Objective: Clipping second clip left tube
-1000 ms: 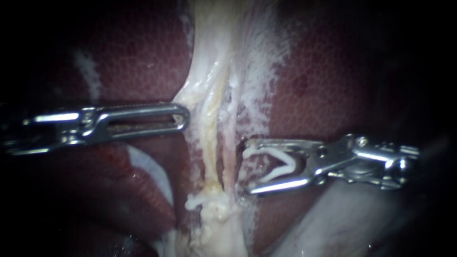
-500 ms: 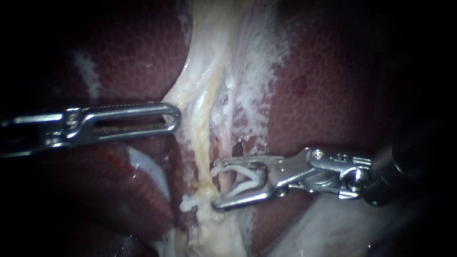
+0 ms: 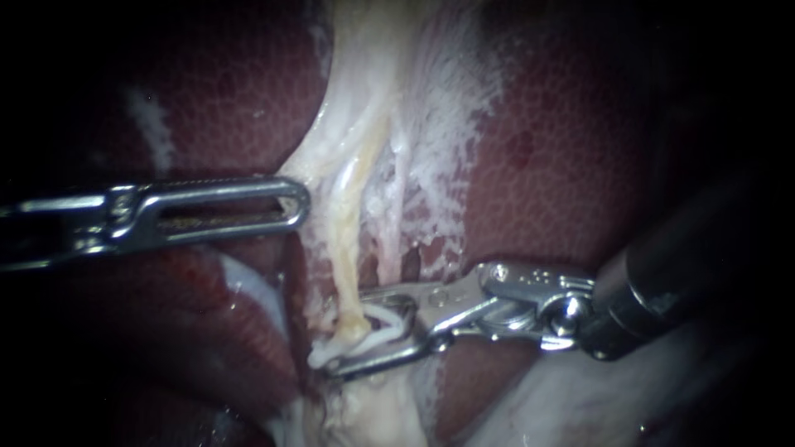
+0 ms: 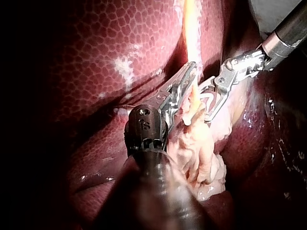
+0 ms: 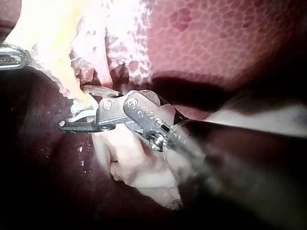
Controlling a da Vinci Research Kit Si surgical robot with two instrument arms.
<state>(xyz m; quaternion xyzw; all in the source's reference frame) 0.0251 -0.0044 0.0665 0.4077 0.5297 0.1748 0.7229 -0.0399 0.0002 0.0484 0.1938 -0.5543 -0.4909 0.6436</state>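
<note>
- Liver (image 3: 538, 165): dark red behind everything, so a slipped tip would land on it.
- Pale tissue (image 3: 319, 165): a sheet running down the middle, carrying 2 strands.
- Left instrument (image 3: 296, 204): jaws closed on the edge of the sheet, drawing it sideways. I judge it should hold that tension steady.
- Right instrument (image 3: 352, 331): jaws hold a white clip and straddle the left tube low down, with a wide gap between them.
- Left tube (image 3: 348, 257): the yellowish strand, just beside the pinker right tube (image 3: 389, 248).
- Clip (image 3: 385, 327): before the squeeze, both legs should reach fully across the left tube, square to it and clear of the right tube.
- White curl (image 3: 325, 356): just below the jaws, possibly 1 clip already seated. Keep the new clip apart from it.
</note>
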